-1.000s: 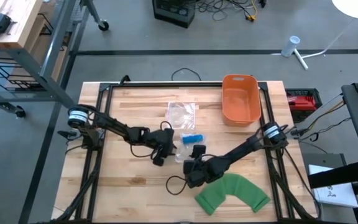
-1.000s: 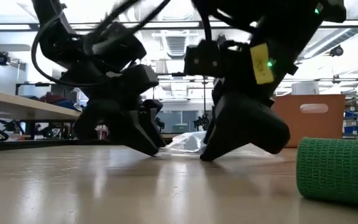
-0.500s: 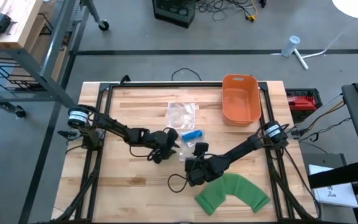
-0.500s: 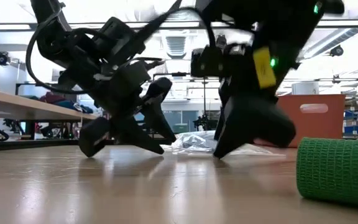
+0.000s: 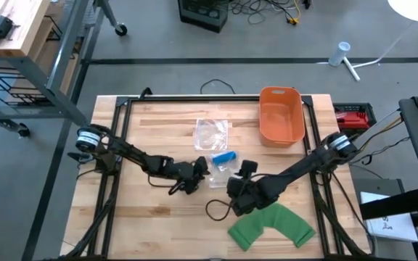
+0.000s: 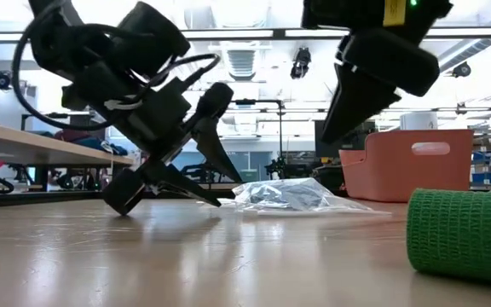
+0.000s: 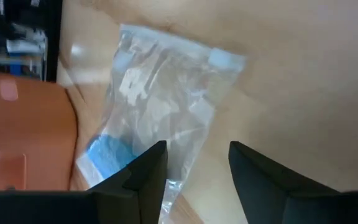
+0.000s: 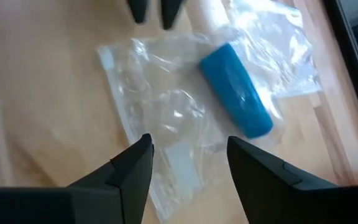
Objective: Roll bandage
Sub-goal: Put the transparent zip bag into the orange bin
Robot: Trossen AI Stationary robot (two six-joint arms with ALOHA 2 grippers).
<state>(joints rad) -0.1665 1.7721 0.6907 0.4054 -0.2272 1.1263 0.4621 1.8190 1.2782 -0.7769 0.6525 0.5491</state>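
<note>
Bandage [image 5: 273, 224] lies near the table's [image 5: 144, 225] front edge.

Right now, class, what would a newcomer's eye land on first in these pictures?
Probably the orange bin at the table's far right, then the green bandage curving along the near edge. Mid-table, the left claw and right claw flank a clear plastic bag and a blue roll, both claws open, holding nothing.
</note>
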